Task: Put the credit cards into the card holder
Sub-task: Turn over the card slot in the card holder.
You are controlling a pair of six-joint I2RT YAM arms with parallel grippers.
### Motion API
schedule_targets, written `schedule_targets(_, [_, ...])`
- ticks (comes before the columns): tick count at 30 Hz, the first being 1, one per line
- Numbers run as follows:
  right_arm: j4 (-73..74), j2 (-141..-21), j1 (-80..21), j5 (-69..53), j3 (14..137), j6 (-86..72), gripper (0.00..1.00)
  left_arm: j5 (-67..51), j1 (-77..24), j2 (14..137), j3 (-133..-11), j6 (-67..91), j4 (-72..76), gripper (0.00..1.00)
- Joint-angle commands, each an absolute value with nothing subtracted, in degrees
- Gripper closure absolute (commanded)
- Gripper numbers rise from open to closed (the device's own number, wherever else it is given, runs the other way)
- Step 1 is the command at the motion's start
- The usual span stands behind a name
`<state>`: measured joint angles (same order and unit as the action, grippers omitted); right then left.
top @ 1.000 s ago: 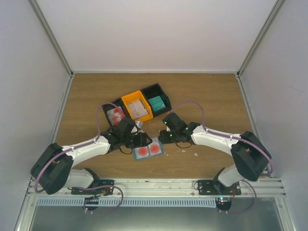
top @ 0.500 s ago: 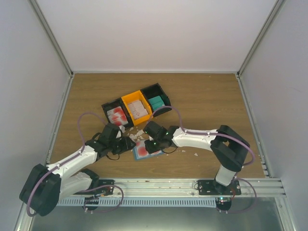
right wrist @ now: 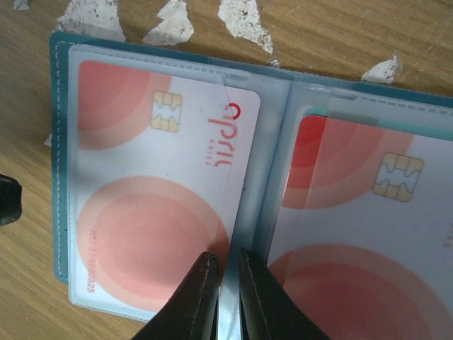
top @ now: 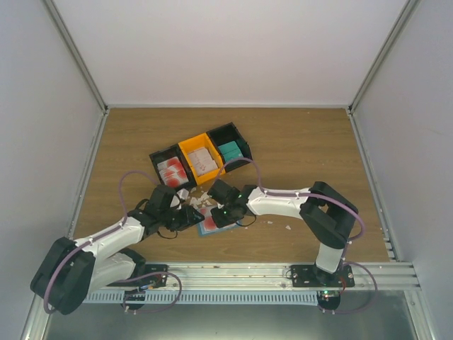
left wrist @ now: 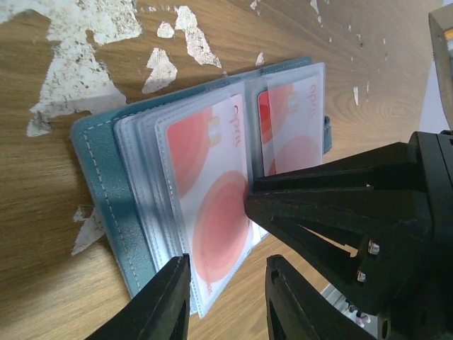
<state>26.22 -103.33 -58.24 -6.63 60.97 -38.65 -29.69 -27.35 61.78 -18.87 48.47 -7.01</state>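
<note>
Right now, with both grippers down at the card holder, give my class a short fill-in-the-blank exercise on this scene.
The card holder lies ____ on the wooden table. ____ credit cards show in its clear sleeves. The middle bin in the row is ____.
Missing words: open; two; orange.

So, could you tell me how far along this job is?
Done: one card sits sleeved in the open holder. In hand: the right gripper is closing at the inner edge of a second card, seemingly to seat it in the facing sleeve; the left gripper stands open at the holder edge. Left: more cards lie in the black bin.
</note>
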Motion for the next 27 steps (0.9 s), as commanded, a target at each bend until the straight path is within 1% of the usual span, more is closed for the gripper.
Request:
schedule_targets(1, [29.5,-105.4,-58.7,-5.0,61.9,-39.4,0.89,-32.5,-26.9,63.5,-18.0,48.1,-2.2,0.68])
schedule_targets(10, [29.3,-106.2,-58.6,-5.1,62.1,-39.3,0.92,-33.5,-26.8,65.8,-18.0,48.1,-0.5,0.69])
schedule_targets(16, [28.9,-106.0,-58.6,-5.2,61.7,-39.4,0.93,-34.2,-26.8,67.7,-18.0,47.8,-0.2,0.69])
schedule_targets(27, [27.8,-105.4,-58.3,-6.0,61.0,-39.5,0.93,-38.5,-26.9,69.7,-18.4,46.6,5.6,0.68])
